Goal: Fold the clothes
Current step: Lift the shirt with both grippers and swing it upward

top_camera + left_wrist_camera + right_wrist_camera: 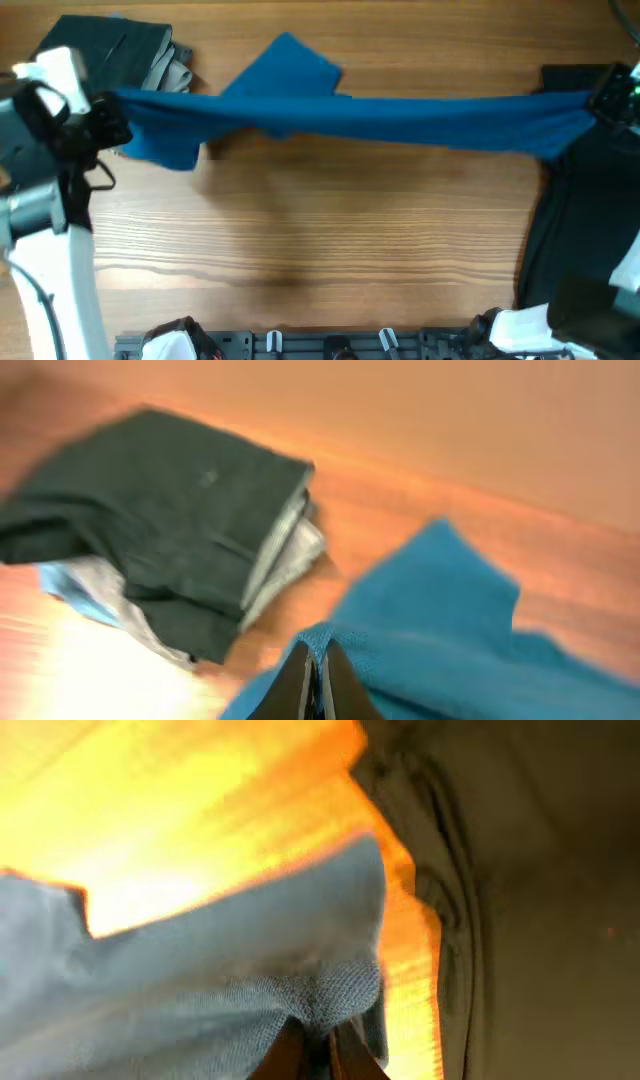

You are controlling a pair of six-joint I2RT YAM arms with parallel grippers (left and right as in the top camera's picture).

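The royal-blue T-shirt (350,115) hangs stretched in a long band across the far half of the table, held off the wood between my two grippers. My left gripper (108,125) is shut on its left end, and the fingers (318,675) pinch the blue cloth (450,620) in the left wrist view. My right gripper (600,100) is shut on its right end, where the fingers (320,1055) pinch the cloth (220,970). A sleeve or corner sticks up at the back.
A folded stack of black, grey and light-blue clothes (115,55) lies at the far left corner, also in the left wrist view (170,520). A black garment (580,220) is spread along the right edge, also in the right wrist view (530,900). A grey rail runs along the front edge (330,345).
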